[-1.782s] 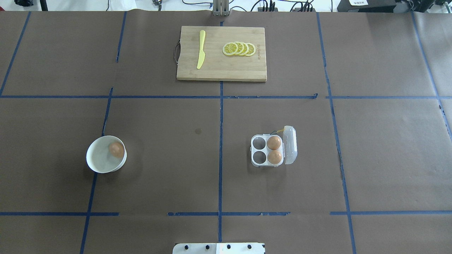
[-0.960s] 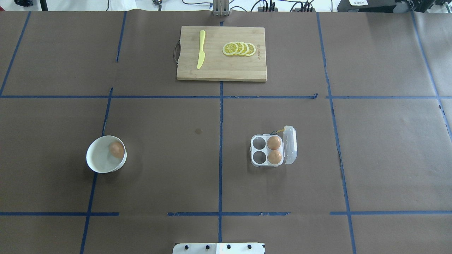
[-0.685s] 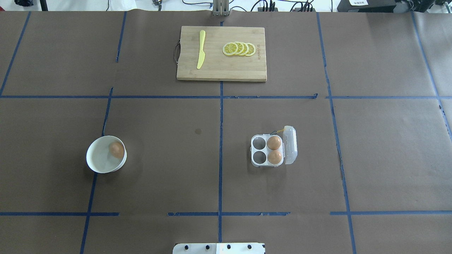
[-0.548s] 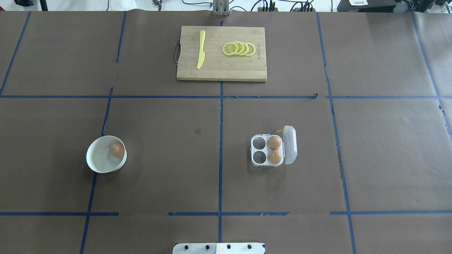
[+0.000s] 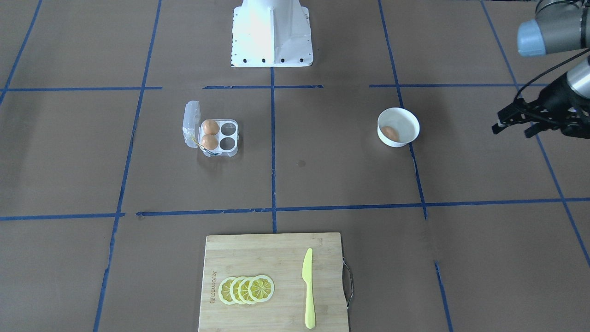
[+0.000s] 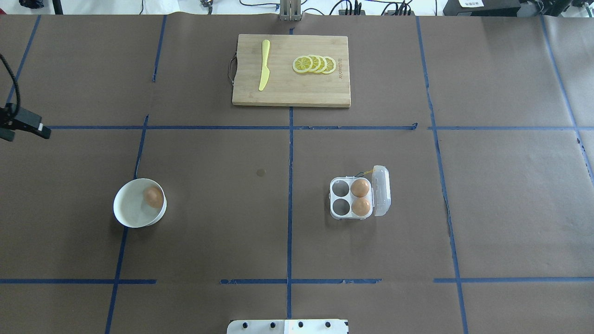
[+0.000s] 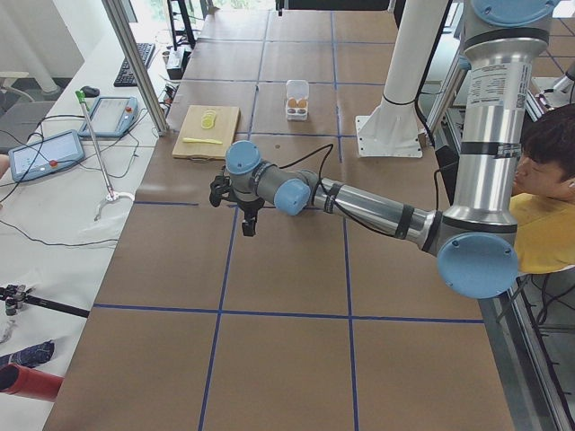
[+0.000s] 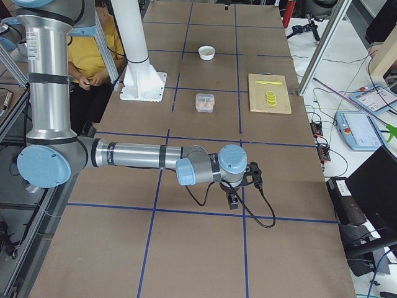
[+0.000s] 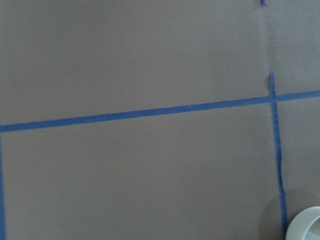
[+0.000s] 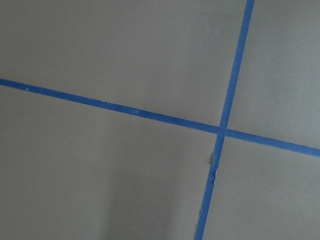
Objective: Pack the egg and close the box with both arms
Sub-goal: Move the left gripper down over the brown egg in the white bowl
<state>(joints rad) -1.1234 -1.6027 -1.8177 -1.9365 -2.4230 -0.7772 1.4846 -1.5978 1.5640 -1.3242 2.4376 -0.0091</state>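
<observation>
One orange-brown egg (image 6: 153,197) lies in a round white bowl (image 6: 127,218) at the left; it also shows in the front view (image 5: 390,133). The clear four-cell box (image 6: 340,207) stands right of centre with its lid (image 6: 381,190) open to the right. Two more eggs (image 6: 360,188) fill its right cells; the left cells are empty. My left gripper (image 6: 25,135) is open and empty at the far left edge, beyond the bowl; it also shows in the front view (image 5: 510,132). My right gripper (image 8: 232,200) shows only in the exterior right view, far from the box, and is open and empty.
A wooden cutting board (image 6: 291,93) with a yellow knife (image 6: 264,65) and lemon slices (image 6: 314,64) lies at the far middle. The white base block (image 6: 287,326) is at the near edge. The bowl's rim (image 9: 307,227) shows in the left wrist view's corner.
My left gripper has come into the overhead view at its left edge. The eggs, bowl and box have not moved.
</observation>
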